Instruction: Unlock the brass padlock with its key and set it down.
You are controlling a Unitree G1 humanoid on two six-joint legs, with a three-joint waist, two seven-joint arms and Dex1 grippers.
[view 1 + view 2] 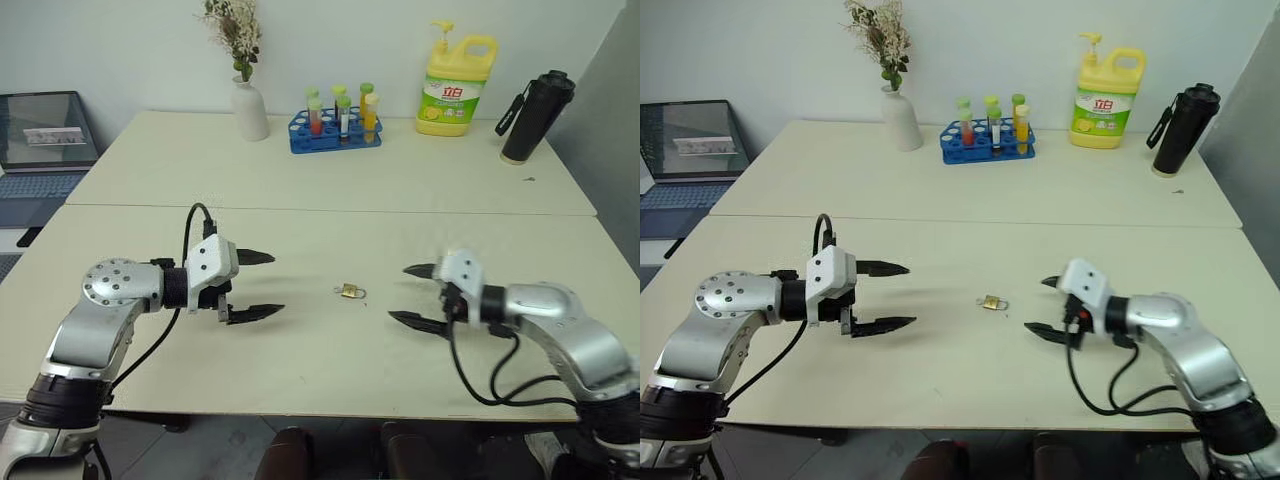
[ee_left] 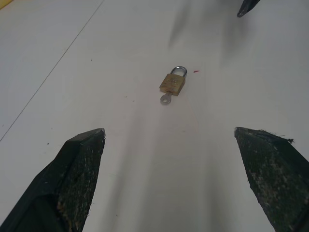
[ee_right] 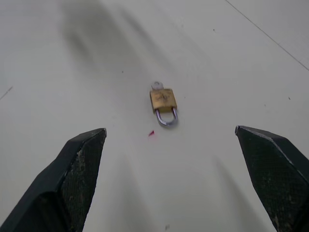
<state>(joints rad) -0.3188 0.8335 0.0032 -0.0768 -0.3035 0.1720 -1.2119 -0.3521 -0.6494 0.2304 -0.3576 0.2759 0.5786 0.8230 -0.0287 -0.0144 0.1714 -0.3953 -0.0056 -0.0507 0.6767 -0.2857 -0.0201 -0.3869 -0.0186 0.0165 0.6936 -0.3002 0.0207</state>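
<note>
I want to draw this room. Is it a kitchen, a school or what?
Probably a lab or office used for robot practice, not a kitchen. Pale tables are pushed together, with a rack of colored test tubes, a laptop at the side, and a brass padlock laid out between the robot's grippers.

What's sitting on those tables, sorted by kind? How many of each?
Brass padlock with key: 1
Vase of dried sprigs: 1
Blue tube rack: 1
Yellow soap jug: 1
Black flask: 1
Total: 5
</note>
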